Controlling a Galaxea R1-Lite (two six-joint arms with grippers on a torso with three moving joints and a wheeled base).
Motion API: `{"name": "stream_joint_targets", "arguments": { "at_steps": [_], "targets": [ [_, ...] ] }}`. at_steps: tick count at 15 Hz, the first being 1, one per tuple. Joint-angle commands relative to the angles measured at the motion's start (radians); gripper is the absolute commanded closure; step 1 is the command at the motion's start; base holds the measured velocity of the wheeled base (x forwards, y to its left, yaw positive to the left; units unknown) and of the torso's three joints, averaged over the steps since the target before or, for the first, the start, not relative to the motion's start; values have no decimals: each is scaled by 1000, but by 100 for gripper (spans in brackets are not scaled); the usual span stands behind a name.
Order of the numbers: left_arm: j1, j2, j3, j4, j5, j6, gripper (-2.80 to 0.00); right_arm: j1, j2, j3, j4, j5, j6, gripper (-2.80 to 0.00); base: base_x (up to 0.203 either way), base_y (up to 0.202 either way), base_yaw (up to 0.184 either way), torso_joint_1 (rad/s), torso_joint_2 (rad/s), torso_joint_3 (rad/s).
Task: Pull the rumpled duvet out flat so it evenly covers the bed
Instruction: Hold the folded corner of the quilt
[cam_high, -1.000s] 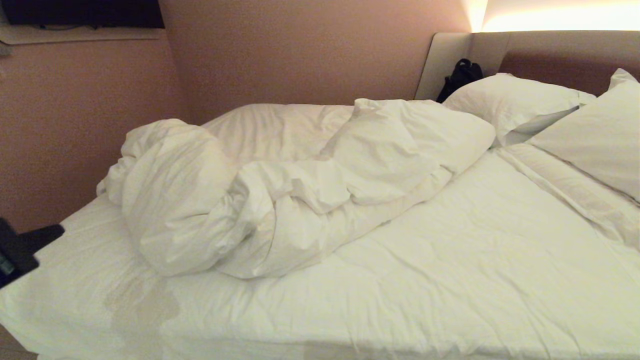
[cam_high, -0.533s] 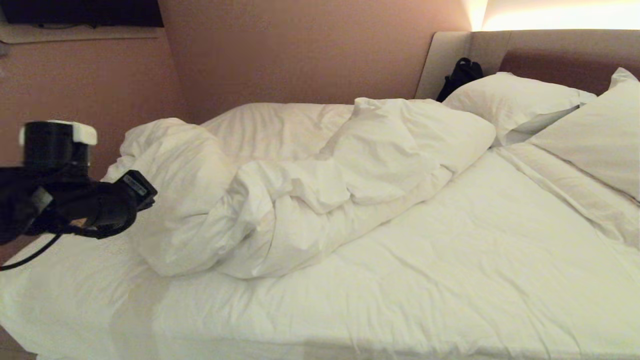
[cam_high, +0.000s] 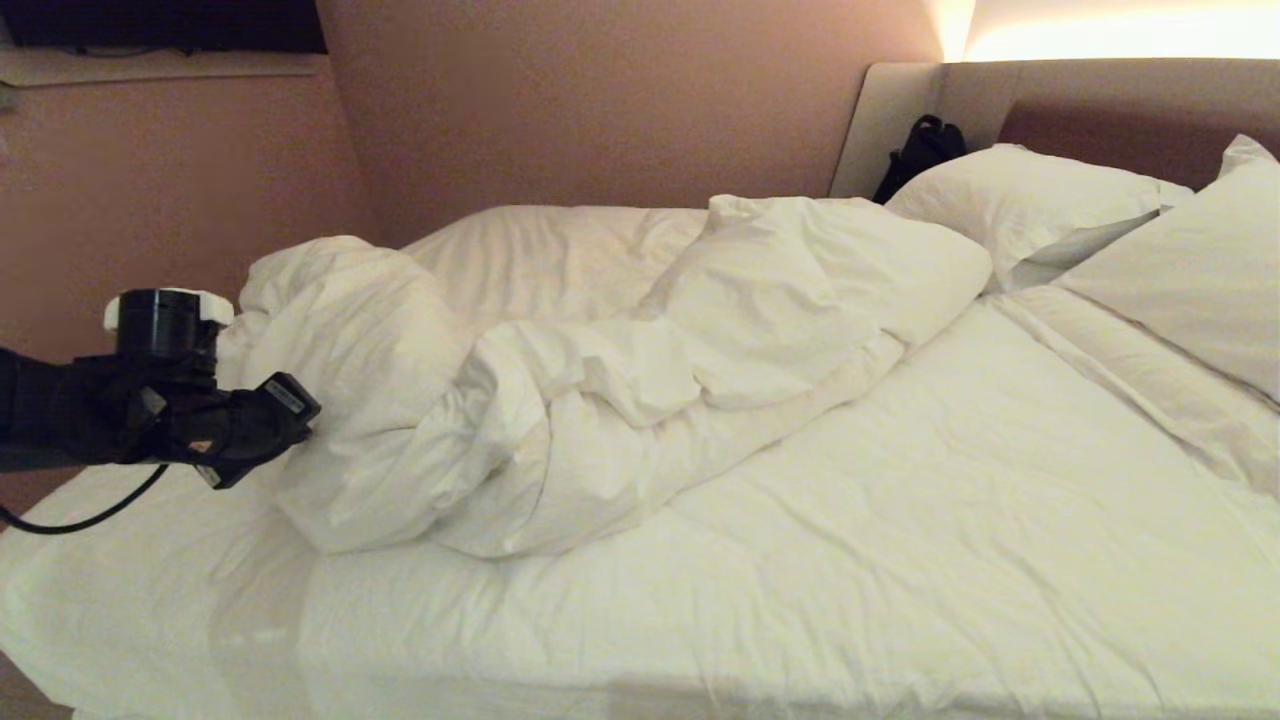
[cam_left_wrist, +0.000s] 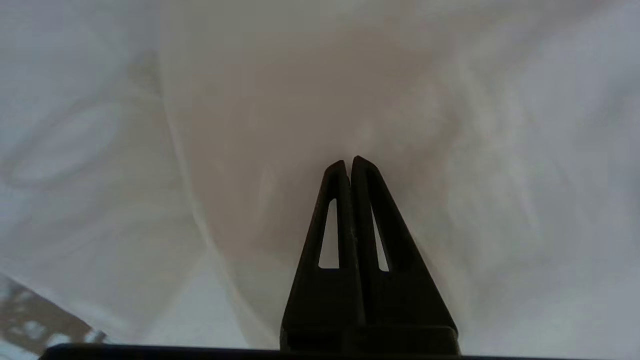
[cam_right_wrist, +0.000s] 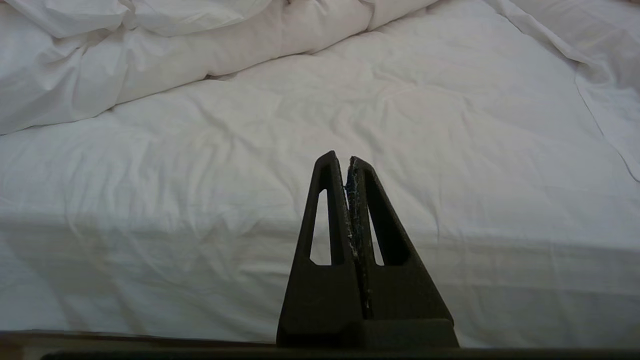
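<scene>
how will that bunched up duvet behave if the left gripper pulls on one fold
The duvet looks floppy: a pinched fold would probably stretch out before the heap follows. Its puffy bulk suggests drag across the bed. The left gripper may need several regrips.

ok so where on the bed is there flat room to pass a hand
Flat stretch: between the bunched duvet, the pillows and the near bed edge. Smaller strip behind the heap by the wall. Crowded at the heap's left end, where the left gripper sits.
</scene>
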Motion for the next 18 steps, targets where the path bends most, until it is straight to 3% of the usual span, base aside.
{"name": "stream_joint_targets", "arguments": {
  "at_steps": [1,6,18],
  "targets": [
    [3,21,-12,-2,-3,9,-280,0,1,0,0,0,0,0,0,0,0,0,0,0],
    [9,84,-17,-133,-46,107,-280,0,1,0,0,0,0,0,0,0,0,0,0,0],
    [32,289,-134,-154,-59,71,-280,0,1,0,0,0,0,0,0,0,0,0,0,0]
  ]
}}
